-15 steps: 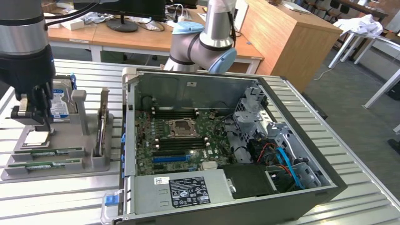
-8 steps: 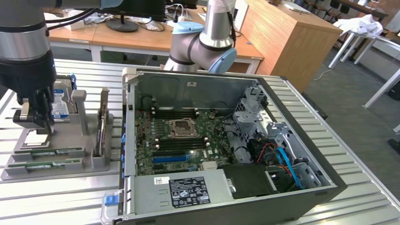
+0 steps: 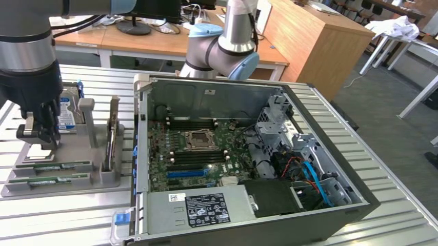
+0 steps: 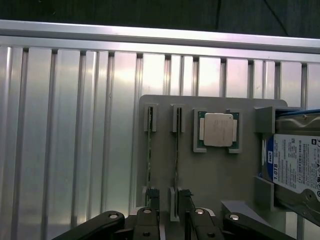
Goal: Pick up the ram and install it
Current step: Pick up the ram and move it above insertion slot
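Two ram sticks stand on edge in slots of a grey holder [image 4: 210, 175]. One ram [image 4: 176, 160] runs in line with the gap between my fingers, and the other ram [image 4: 149, 160] is beside it. My gripper [image 4: 170, 196] hangs open above the holder's end, with a fingertip on each side of the first stick's end and not clamped on it. In the exterior view the gripper [image 3: 36, 139] is over the holder [image 3: 41, 190] at the exterior view's left, with the ram sticks [image 3: 53, 165] lying below it. The open computer case [image 3: 140, 154] shows its motherboard and black slots [image 3: 195, 123].
A processor chip [image 4: 218, 130] sits in a recess of the holder, and a hard drive [image 4: 295, 165] stands at its side [image 3: 66, 117]. A second robot arm [image 3: 222, 48] stands behind the case. The ribbed metal table [image 4: 70, 140] stretches around the holder.
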Controlling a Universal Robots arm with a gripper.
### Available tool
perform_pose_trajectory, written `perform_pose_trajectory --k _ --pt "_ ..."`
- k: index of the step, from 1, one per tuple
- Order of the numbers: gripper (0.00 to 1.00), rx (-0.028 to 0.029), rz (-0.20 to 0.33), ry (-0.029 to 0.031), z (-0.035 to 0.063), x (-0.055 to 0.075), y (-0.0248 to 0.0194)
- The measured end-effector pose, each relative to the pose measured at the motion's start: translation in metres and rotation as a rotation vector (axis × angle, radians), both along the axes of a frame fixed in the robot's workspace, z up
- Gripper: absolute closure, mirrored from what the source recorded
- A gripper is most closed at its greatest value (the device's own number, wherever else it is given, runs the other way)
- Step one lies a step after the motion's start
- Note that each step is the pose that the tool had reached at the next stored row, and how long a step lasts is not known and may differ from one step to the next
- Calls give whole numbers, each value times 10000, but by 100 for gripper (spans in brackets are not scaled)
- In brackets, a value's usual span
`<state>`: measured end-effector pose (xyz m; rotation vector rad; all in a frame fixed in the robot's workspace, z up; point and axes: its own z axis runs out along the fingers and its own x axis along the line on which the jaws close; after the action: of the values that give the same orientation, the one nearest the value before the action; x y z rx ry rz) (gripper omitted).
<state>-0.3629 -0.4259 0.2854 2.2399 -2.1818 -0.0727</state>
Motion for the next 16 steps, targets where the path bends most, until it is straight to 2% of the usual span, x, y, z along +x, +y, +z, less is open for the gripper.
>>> perform_pose_trajectory --k 16 --pt "70 0 0 0 -157 0 0"
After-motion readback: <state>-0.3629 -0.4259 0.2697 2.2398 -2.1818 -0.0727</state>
